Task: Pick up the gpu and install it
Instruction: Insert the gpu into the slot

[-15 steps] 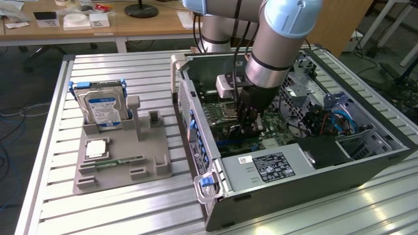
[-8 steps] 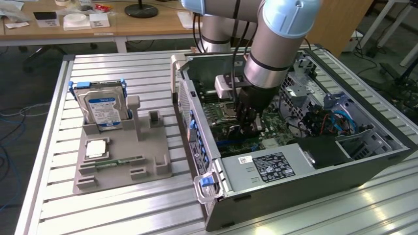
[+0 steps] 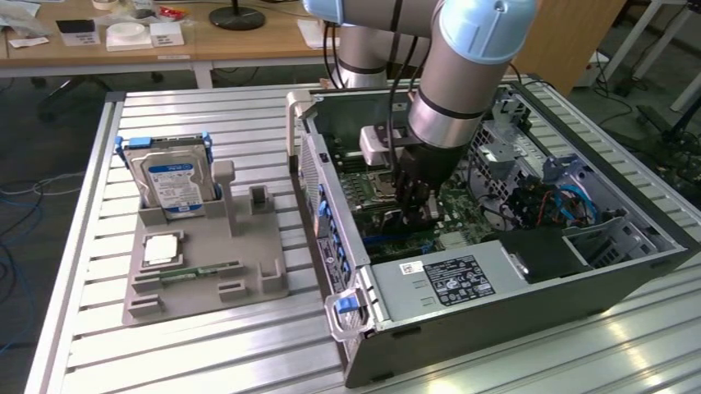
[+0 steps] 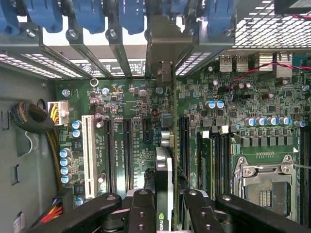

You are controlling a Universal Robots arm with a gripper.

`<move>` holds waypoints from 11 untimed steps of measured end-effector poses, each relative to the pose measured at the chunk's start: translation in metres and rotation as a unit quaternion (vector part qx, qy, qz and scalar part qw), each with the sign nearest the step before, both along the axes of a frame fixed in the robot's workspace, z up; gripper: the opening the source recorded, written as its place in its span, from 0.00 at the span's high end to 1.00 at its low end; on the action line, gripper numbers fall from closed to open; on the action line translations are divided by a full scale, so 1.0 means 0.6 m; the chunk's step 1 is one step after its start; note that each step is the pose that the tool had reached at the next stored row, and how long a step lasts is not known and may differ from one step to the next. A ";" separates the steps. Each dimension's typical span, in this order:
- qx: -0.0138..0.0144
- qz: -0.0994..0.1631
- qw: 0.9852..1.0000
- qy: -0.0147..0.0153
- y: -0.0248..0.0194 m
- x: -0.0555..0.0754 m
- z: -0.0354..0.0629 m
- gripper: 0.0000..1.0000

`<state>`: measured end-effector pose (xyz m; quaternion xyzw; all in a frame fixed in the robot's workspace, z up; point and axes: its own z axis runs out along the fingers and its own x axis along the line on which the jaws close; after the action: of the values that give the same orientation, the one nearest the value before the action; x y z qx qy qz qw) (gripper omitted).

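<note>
Black gripper (image 4: 164,206) pinching the gpu (image 4: 164,174) edge-on above the green motherboard (image 4: 136,145)

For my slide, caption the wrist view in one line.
Gripper clamped on the gpu, holding it edge-on over the motherboard slots inside the open computer case.

Green motherboard (image 4: 146,145) with a white slot (image 4: 89,155); blue clips (image 4: 87,14); black gripper (image 4: 163,213); grey holder (image 3: 208,263); silver hard drive (image 3: 170,180) with a blue label.
</note>
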<state>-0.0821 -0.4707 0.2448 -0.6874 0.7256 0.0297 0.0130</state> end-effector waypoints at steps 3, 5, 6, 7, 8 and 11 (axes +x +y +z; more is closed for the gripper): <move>0.000 0.000 1.000 0.000 0.0000 0.000 0.000 0.73; 0.000 0.000 1.000 0.000 -0.0001 0.000 0.000 0.73; 0.000 0.000 1.000 0.000 -0.0001 0.000 0.000 0.73; 0.000 0.000 1.000 0.000 -0.0001 0.000 0.000 0.73; 0.000 0.000 1.000 0.000 -0.0001 -0.001 0.000 0.73; 0.000 0.000 1.000 -0.001 -0.0001 -0.001 -0.001 0.73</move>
<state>-0.0828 -0.4707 0.2444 -0.6875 0.7254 0.0292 0.0135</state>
